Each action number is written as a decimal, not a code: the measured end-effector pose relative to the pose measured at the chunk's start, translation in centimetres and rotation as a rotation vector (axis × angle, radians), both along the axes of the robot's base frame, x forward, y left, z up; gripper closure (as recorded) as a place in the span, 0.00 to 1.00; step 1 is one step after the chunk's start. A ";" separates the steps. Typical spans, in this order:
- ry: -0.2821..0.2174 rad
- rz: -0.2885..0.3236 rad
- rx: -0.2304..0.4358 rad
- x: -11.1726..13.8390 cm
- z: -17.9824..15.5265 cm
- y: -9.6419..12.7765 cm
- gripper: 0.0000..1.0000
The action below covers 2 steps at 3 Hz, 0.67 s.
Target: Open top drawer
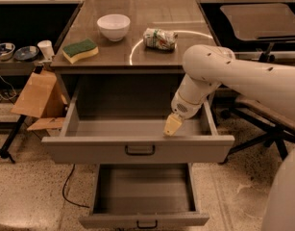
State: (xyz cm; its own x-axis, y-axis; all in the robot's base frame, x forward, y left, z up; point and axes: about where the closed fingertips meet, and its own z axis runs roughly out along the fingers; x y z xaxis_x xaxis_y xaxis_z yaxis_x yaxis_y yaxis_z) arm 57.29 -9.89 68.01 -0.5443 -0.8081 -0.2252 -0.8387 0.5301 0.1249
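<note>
The robot's white arm (233, 76) reached in from the right and bent down into the cabinet, ending in the gripper (172, 124). The gripper hung inside the top drawer (113, 129), right of centre and just behind the front panel. Whether it stood open or closed could not be told, but it held nothing.

The table top (137, 8) lay above and behind the gripper. The top drawer stood pulled well out all around the gripper, its floor bare, and its black bar handle (140, 150) sat just below and to the left on the outer face. A lower drawer (143, 196) stood open too, directly beneath.

Judged from this, the pull looked still under way. The step in hand was most likely pulling the top drawer further open. The next move would call for keeping up the outward pull on the drawer.

By count, two open drawers showed, each with one handle. Above the gripper on the table were one white bowl (113, 26), one green-and-yellow sponge (80, 50) and one crumpled packet (159, 38).
</note>
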 end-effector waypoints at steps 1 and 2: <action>0.024 0.002 -0.043 -1.2 1.6 -1.6 0.00; 0.096 0.044 -0.079 -2.7 2.6 -2.9 0.00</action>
State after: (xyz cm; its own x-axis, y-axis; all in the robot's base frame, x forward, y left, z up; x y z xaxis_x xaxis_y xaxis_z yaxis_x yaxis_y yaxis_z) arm 54.57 -12.82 70.59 -0.5243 -0.8446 -0.1087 -0.8473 0.5047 0.1653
